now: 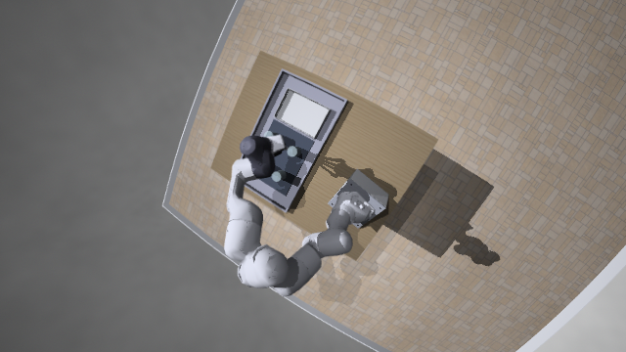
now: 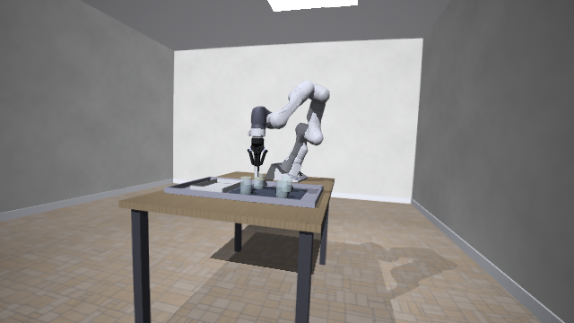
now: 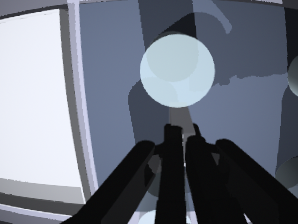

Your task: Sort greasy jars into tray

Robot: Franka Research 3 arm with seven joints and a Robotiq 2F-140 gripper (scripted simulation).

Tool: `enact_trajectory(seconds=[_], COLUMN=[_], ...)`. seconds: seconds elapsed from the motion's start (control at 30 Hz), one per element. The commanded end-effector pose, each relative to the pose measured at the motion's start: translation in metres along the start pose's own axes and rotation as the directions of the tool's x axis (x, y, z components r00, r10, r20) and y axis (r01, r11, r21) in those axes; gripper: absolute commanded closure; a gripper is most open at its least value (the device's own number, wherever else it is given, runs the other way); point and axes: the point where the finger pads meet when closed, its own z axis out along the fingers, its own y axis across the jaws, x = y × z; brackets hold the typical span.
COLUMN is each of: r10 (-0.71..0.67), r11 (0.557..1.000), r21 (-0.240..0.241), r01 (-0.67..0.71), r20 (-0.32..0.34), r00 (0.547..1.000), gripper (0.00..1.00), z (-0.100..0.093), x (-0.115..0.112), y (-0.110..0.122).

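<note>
Tool [image 2: 256, 174] [image 3: 177, 115] together, nothing between, near one jar [image 1: 291, 152] [image 2: 258, 181] [image 3: 177, 71]; presumably a push test for grease. Jars on mat [image 1: 300, 142] [image 2: 296, 193] [image 3: 240, 120], tray [image 1: 320, 136] [image 2: 231, 186] [image 3: 75, 100] unused.

The wrist view's edge crops two jars [image 3: 295, 76] at right.

Looks like a robotics lab or test room; in the exterior view, has a jointed robot arm [image 1: 264, 266] [image 2: 293, 105] mounted on a wood-topped table [image 1: 391, 142] [image 2: 215, 211], plain grey walls [image 2: 67, 99] at nine and three o'clock, a white wall [image 2: 215, 90] and bright ceiling panel [image 2: 314, 4] towards twelve, and wood-block flooring [image 1: 440, 73] [image 2: 90, 256] at six
</note>
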Motion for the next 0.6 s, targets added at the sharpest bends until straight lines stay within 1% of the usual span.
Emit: enact_trajectory(seconds=[0.0, 0.57], r10=[-0.001, -0.001], r11=[1.0, 1.0], r21=[0.0, 0.0], r01=[0.001, 0.001], r20=[0.003, 0.003], r00=[1.0, 1.0], gripper=[1.0, 1.0], z=[-0.0015, -0.0031], x=[0.0009, 0.0029], y=[-0.0013, -0.0013])
